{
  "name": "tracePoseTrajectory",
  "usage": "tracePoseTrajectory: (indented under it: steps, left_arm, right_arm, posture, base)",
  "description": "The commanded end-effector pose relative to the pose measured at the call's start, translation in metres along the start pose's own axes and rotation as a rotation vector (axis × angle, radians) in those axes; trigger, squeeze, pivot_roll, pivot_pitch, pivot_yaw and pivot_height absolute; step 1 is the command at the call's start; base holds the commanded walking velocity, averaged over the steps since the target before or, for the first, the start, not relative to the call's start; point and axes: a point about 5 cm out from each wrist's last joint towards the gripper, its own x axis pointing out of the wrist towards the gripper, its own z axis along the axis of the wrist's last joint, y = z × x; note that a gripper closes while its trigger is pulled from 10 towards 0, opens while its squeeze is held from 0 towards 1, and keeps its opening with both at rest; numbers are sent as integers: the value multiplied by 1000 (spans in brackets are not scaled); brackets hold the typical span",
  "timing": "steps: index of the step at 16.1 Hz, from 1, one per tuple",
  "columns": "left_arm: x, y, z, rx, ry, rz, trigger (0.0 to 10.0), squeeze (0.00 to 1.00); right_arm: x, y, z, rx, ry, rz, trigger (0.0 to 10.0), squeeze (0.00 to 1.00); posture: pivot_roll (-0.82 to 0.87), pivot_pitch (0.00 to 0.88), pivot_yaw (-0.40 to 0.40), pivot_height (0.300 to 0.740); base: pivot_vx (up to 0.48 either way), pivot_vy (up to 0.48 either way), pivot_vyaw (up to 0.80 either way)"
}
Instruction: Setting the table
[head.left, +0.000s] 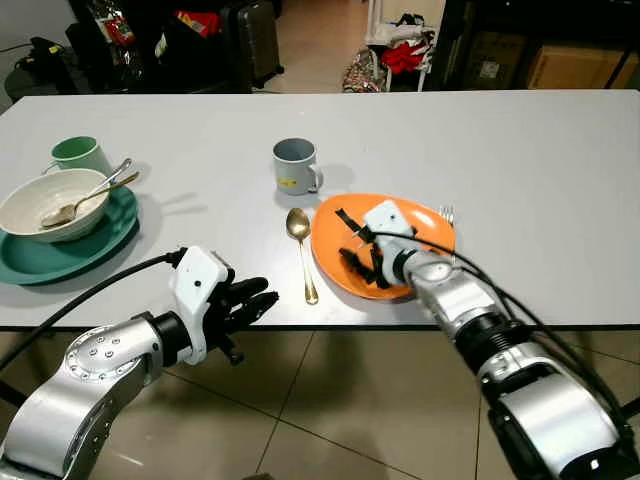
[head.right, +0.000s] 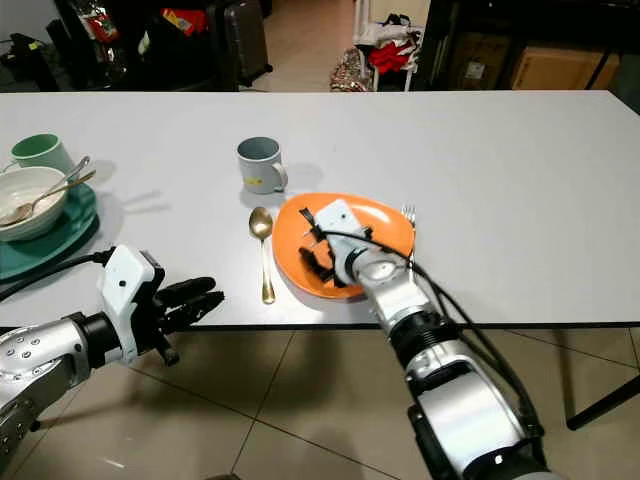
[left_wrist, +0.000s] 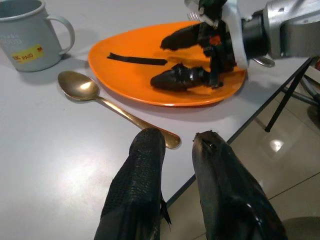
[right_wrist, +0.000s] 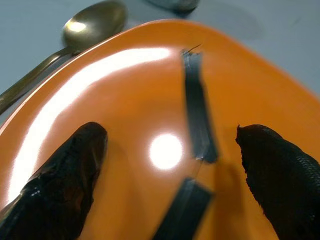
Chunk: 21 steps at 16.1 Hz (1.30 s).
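Step in hand, as judged: placing the plate (head.left: 425, 222) at the near tabletop (head.left: 520, 150) edge. Right end effector (head.left: 362, 252) sits over the plate centre, fingers apart, nothing held; black tape strip (right_wrist: 199, 120) lies between them. Spoon (head.left: 300, 248) just beside plate at 9 o'clock, mug (head.left: 296, 165) at 11, fork (head.left: 447, 214) at 3. Left end effector (head.left: 245, 298) hovers off the near edge, fingers slightly apart, empty. Next, prob.: withdraw right w/o dragging the plate.
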Motion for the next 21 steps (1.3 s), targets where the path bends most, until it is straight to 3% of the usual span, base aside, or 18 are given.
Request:
tracePoseTrajectory:
  steps: [1,3,6,16,21]
  left_arm:
    - [-2,2,3,20,0,3,10000,0]
    - [-1,2,4,21,0,3,10000,0]
    - [-1,3,4,22,-2,8,10000,0]
    - [2,4,6,24,-8,7,10000,0]
    - [1,4,8,27,-10,10,10000,0]
  right_arm:
    - [2,7,-3,-10,14,33,10000,0]
    - [5,20,-11,14,46,99,10000,0]
    - [6,25,-11,23,42,127,10000,0]
    - [1,-5,-11,17,45,38,10000,0]
    - [-1,-9,13,74,-104,94,10000,0]
  posture:
    - [46,25,83,740]
    - [50,27,81,740]
    - [54,28,78,740]
    - [50,36,84,740]
    - [55,37,82,740]
  base:
    - [0,0,0]
    - [0,0,0]
    - [0,0,0]
    - [0,0,0]
    - [0,0,0]
